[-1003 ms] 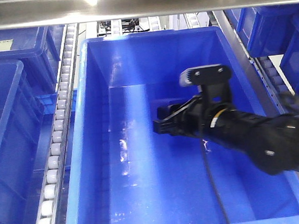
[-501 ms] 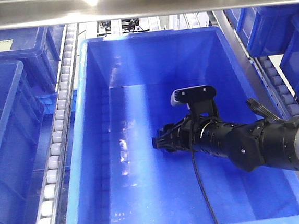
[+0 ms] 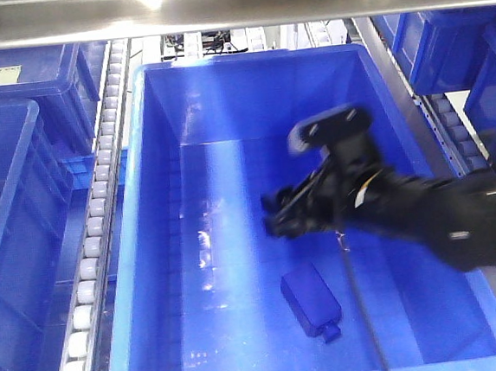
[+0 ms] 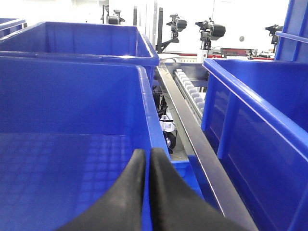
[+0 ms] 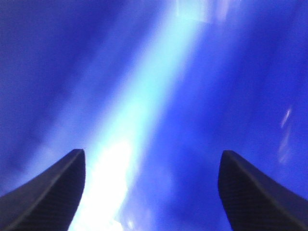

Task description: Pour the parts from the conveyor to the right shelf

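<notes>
A small blue block with a little knob [image 3: 310,301] lies on the floor of the big blue bin [image 3: 145,247] on the right shelf. My right gripper [image 3: 273,218] hovers inside that bin, just above and beyond the block. It is open, and in the right wrist view the right gripper [image 5: 151,159] has only glossy blue bin surface between its fingers. My left gripper [image 4: 146,155] is shut with nothing in it, over the rim of another blue bin [image 4: 144,72]. The conveyor is out of view.
Rails of white rollers [image 3: 95,225] run left of the bin, with more blue bins [image 3: 7,215] beyond. A steel crossbar [image 3: 232,4] spans the top of the front view. Other blue bins [image 3: 444,47] stand at the right, and a steel rail [image 4: 192,144] runs between bins.
The blue block now lies on the bin floor, where none showed before. My right wrist has turned, blurred with motion.
</notes>
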You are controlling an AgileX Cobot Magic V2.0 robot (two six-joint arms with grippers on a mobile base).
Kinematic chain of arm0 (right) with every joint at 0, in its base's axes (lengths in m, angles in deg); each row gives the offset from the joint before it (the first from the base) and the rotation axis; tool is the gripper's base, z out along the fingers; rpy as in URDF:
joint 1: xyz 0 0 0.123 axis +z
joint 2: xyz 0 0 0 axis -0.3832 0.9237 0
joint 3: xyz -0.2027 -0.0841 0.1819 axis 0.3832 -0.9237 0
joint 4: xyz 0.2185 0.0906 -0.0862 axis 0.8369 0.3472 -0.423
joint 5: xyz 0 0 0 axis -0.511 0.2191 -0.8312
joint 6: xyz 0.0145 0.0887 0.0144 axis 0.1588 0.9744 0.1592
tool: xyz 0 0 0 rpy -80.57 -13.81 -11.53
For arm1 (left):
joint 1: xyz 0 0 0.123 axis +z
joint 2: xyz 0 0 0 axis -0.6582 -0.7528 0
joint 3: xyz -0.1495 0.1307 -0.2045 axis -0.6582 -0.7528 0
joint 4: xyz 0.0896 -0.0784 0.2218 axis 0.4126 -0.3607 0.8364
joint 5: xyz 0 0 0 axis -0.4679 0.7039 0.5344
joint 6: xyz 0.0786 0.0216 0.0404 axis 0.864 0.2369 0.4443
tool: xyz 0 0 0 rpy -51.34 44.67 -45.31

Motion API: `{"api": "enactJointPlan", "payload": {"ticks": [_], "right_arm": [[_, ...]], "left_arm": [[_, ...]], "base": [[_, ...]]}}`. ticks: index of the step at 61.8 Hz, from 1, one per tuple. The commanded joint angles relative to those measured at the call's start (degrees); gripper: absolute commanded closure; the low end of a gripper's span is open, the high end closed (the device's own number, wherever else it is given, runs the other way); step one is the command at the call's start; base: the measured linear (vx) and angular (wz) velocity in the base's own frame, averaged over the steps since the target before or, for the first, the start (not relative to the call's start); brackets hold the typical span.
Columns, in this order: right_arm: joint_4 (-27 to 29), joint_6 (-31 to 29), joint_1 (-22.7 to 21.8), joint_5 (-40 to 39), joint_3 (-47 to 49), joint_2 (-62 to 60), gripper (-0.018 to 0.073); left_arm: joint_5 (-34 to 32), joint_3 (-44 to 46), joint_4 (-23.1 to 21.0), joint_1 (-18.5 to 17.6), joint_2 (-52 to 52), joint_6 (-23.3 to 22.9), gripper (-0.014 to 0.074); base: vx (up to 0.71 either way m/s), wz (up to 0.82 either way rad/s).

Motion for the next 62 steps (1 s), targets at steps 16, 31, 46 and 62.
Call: {"api": "enactJointPlan", "payload": {"ticks": [16,31,46,62], "right_arm": [[-1.00,-2.09,-0.45,-3.67,-6.14,-20.52,0.0010],[-2.45,-2.10,-0.45,0.61,-14.37,-36.79,0.0010],[-3.62,-2.10,-0.45,7.54,-20.85,-56.56,0.0016],[-5.98,-1.94,-0.45,15.49,-26.52,-78.50,0.0061]], "left_arm": [[-4.40,-1.77,-0.16,-0.48,0.65,-0.49,0.0602],[-4.40,-1.77,-0.16,-0.48,0.65,-0.49,0.0602],[-4.40,-1.77,-0.16,-0.48,0.65,-0.49,0.0602],[-4.40,-1.77,-0.16,-0.48,0.65,-0.49,0.0602]], "base": [[0.00,0.00],[0.00,0.00],[0.00,0.00],[0.00,0.00]]}}
